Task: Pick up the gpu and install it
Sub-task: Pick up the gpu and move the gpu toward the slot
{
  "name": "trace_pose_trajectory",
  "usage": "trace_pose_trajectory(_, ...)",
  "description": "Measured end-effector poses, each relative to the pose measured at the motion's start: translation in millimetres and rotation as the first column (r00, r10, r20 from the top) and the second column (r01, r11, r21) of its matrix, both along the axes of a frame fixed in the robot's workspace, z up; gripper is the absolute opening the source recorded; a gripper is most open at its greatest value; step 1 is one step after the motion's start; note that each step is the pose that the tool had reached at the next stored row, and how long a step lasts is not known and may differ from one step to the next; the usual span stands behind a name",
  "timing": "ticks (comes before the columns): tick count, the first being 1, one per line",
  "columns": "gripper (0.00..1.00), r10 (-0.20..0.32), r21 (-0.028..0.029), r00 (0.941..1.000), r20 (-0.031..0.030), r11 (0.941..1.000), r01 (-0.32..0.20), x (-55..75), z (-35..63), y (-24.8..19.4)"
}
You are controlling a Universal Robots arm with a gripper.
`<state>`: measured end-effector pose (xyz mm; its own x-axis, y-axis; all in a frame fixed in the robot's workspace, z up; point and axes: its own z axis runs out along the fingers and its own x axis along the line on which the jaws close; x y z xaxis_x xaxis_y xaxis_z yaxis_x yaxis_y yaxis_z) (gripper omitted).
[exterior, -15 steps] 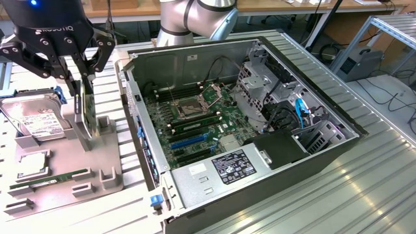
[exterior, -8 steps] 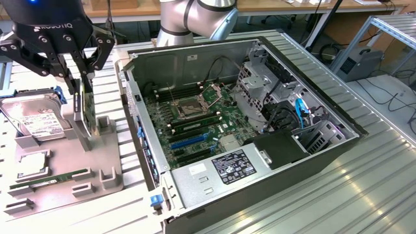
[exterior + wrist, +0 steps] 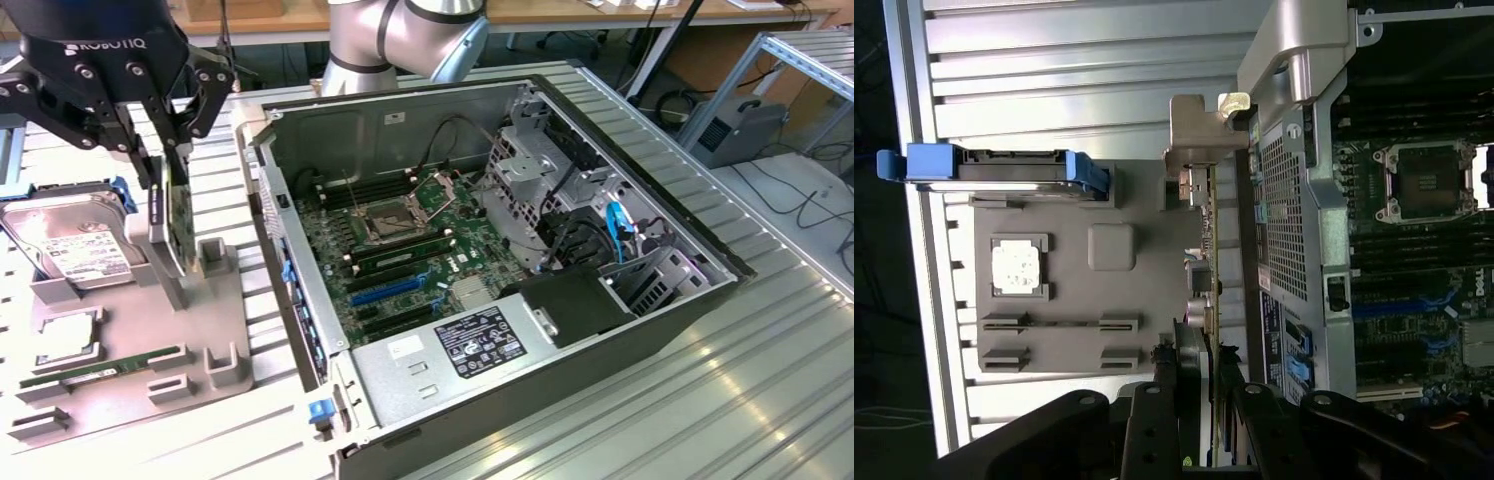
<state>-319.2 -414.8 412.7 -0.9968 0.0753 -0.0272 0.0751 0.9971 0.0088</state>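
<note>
A robot gripper [image 3: 166, 175] hangs over the exterior view's left side. Its fingers are closed most of the way and appear to pinch the upper edge of the gpu [image 3: 174, 225], a thin green card standing on edge at a slotted post of a grey holder tray [image 3: 214, 330]. Whether the card's lower edge has come free of that slot cannot be told. The likely troubles, from left to right: a finger could nudge the hard drive [image 3: 74, 250] standing just beside the card. A grip on so narrow an edge could let the card tilt or slip. If the card binds in its post, the whole tray might drag. Further right, the raised near wall of the open computer case [image 3: 601, 370] stands between card and board, so the metal end bracket could catch on it (a skewed card would also press badly into a slot). As for containers, the tray on the left holds the hard drive in a blue carrier, a square processor chip [image 3: 67, 345], a slim RAM stick [image 3: 104, 368] standing on edge, and the gpu. The case on the right holds a green motherboard [image 3: 400, 255] with a processor socket [image 3: 396, 222] and blue slots [image 3: 387, 290], a labelled power supply [image 3: 461, 345], and a blue cable [image 3: 617, 225].
</note>
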Motion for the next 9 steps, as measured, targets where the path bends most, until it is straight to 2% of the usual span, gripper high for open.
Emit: trace_pose_trajectory(9,0.27,0.000,-0.0009,1.0000,0.0000,1.0000,0.000,0.0,5.5,0.0)
